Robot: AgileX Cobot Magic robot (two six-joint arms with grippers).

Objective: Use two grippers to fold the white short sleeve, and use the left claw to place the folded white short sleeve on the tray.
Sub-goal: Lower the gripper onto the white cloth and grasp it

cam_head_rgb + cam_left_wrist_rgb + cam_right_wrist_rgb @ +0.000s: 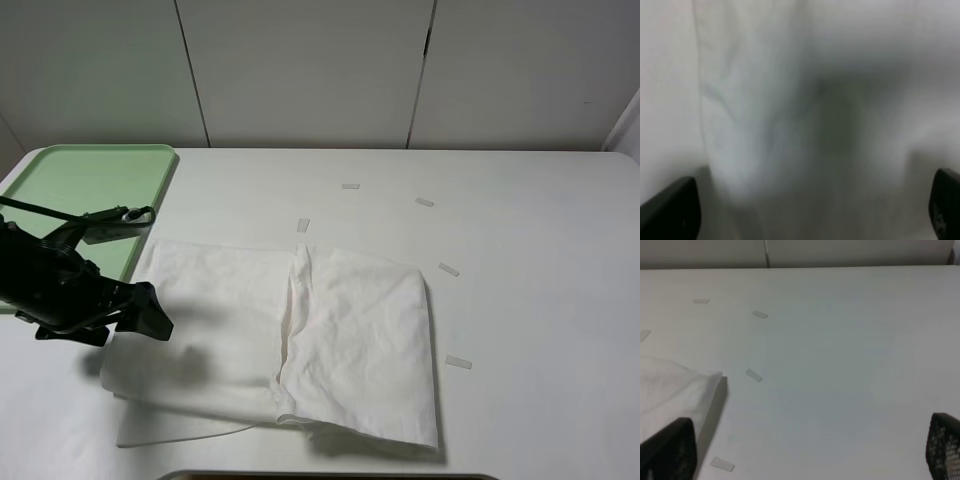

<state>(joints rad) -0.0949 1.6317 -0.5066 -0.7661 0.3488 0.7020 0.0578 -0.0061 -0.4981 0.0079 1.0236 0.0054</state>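
Observation:
The white short sleeve (330,330) lies on the table, partly folded, with its right half doubled over and a seam ridge down the middle. My left gripper (150,315) hovers over the shirt's left edge. In the left wrist view the left gripper (810,215) is open, its black fingertips (670,210) wide apart over blurred white fabric (790,100), with nothing held. The light green tray (90,180) sits at the far left, behind the left arm. My right gripper (810,450) is open above bare table, with the shirt's corner (670,385) beside it; it does not show in the high view.
Several small white tape strips (425,202) dot the table behind and to the right of the shirt. A black cable (40,210) loops from the left arm over the tray's near side. A dark edge (320,476) runs along the table's front.

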